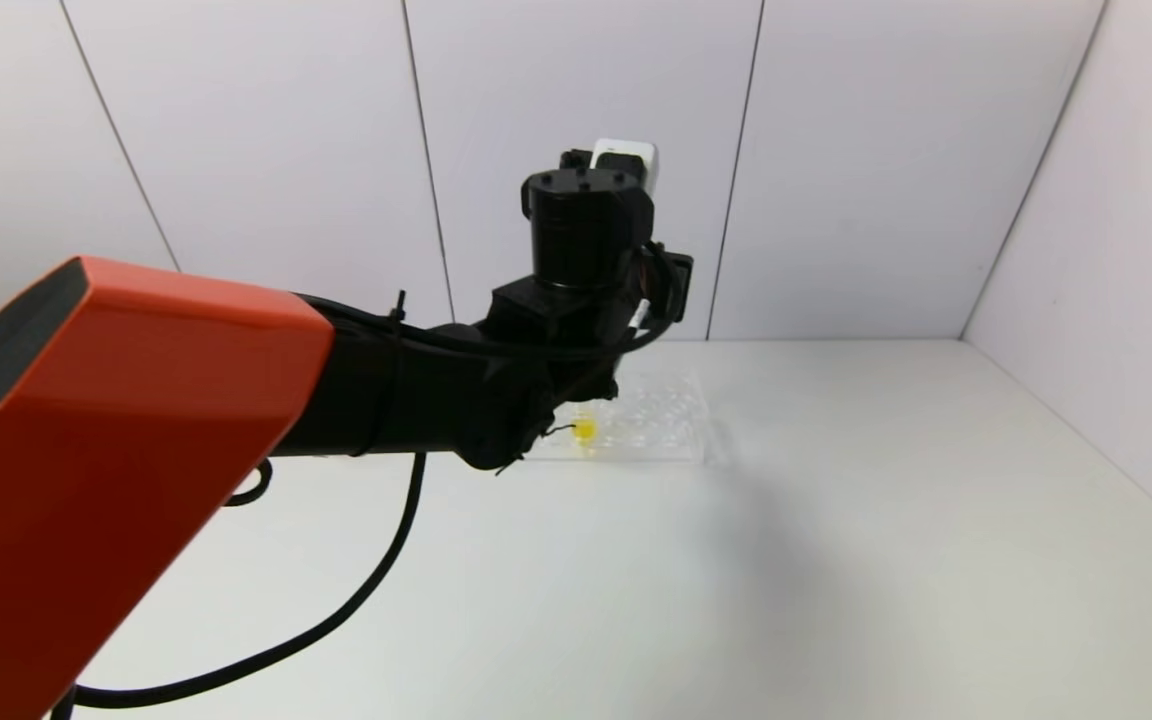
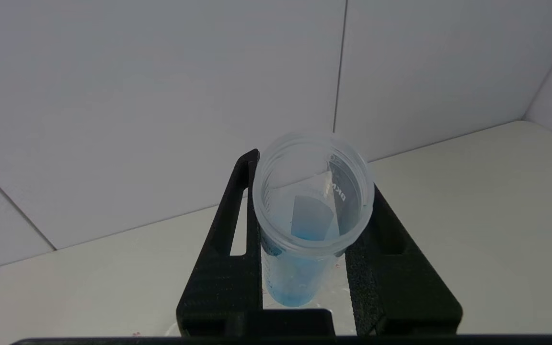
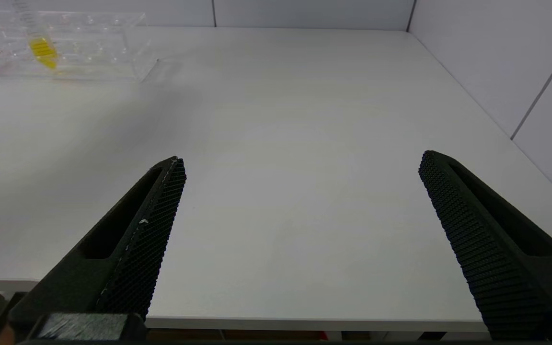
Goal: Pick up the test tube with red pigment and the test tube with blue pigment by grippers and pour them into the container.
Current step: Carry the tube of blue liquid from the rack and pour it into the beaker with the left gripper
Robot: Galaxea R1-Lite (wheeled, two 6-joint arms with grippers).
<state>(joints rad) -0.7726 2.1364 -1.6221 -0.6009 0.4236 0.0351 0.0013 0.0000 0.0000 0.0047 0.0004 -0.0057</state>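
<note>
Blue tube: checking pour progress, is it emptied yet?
Not emptied: the blue tube, clamped in the left tool, has blue liquid at its bottom.

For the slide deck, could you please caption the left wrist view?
Left gripper clamps the test tube with blue pigment, open mouth toward the camera, above the white table.

The test tube with blue pigment [image 2: 310, 215], clear and blue-stained, is clamped in the left hand [image 2: 312, 191].

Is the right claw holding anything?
No, the right gripper is wide open, with only bare table between its fingers.
</note>
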